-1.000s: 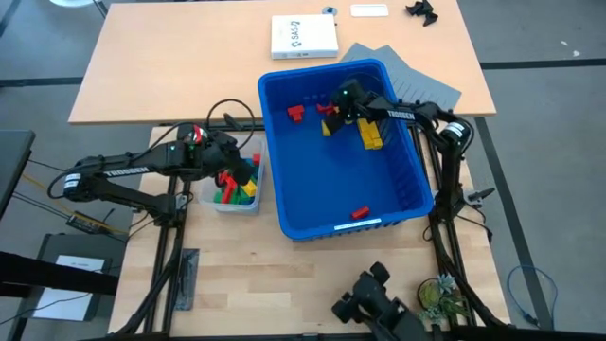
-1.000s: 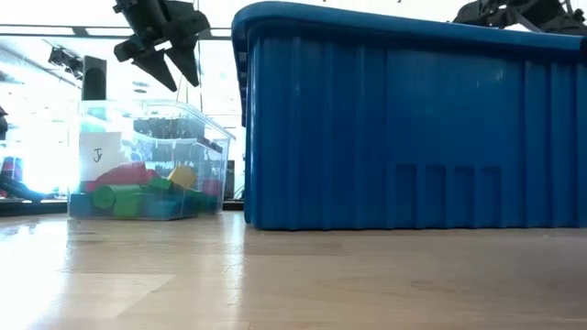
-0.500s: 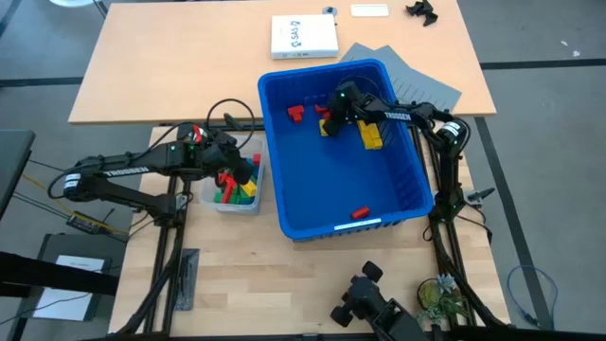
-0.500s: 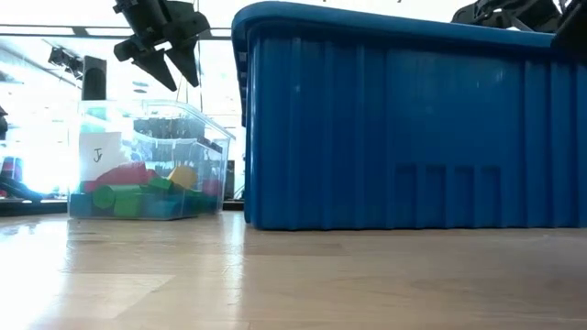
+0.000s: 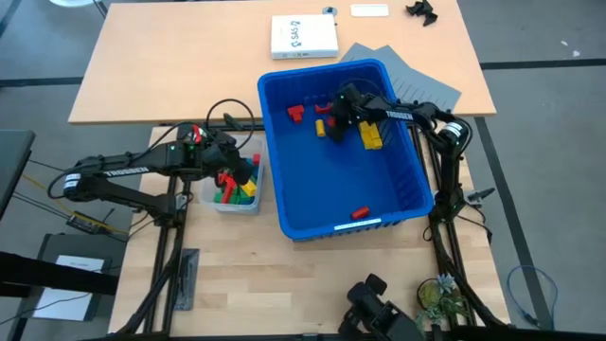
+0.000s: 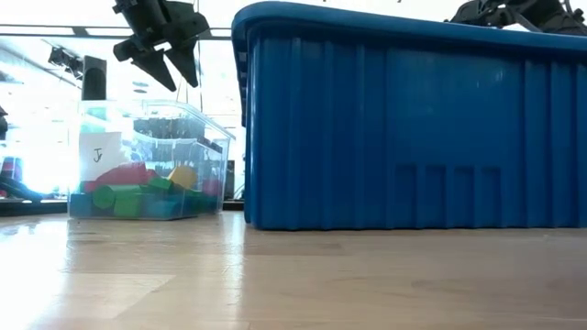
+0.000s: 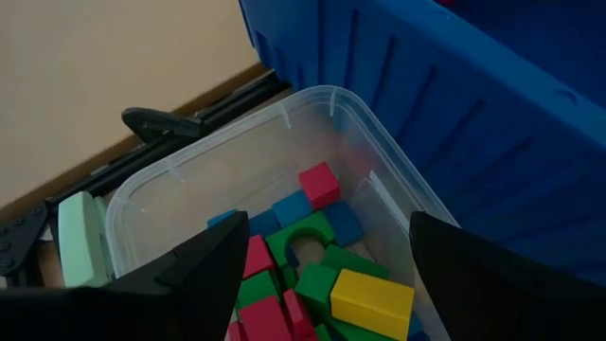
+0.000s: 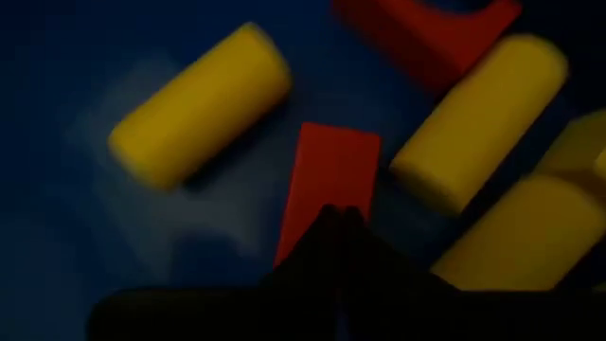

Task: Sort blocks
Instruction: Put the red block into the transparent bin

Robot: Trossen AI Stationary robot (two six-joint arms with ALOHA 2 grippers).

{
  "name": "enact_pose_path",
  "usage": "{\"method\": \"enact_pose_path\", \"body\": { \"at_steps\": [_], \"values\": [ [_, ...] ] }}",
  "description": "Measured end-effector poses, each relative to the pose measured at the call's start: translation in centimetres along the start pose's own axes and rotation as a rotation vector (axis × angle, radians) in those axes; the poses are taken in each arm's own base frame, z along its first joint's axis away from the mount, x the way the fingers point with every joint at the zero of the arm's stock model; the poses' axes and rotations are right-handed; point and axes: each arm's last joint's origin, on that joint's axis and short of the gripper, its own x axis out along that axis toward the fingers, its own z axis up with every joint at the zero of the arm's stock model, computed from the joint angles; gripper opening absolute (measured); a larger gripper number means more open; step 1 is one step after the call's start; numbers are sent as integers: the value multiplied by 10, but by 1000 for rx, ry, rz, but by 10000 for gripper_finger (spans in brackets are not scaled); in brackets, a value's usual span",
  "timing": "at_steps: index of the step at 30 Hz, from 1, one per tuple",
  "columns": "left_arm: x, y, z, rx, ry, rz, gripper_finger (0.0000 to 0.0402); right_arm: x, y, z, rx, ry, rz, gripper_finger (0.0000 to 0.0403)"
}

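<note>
R pincer point(image 8: 333, 220) shut next to red block point(image 8: 327, 185) in blue bin point(image 5: 398, 204), prob for transfer; L pincer point(image 7: 322, 248) released, parked over clear tub point(image 7: 199, 161) awaiting drop.

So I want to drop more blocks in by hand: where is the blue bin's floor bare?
Bare: the blue bin's middle floor, between the far block cluster and the lone red block. Crowded: the far end, where the right end effector works.

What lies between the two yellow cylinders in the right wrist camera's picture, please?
A flat red block lies between the yellow cylinders on the bin floor, with the shut right gripper at its near end.
</note>
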Motion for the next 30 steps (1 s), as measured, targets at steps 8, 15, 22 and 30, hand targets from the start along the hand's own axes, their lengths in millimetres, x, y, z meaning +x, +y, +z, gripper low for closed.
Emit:
{"method": "enact_pose_path", "body": {
  "at_steps": [8,15,22,30],
  "values": [
    [0,0,0,-1,0,0,300,-30,20,-7,32,120,30,13],
    [0,0,0,-1,0,0,300,-58,23,-1,22,82,44,90],
    [0,-1,0,-1,13,-18,300,-54,30,-9,131,123,58,218],
    [0,-1,0,-1,16,-22,300,-36,44,-26,172,94,44,278]
  ]
}}
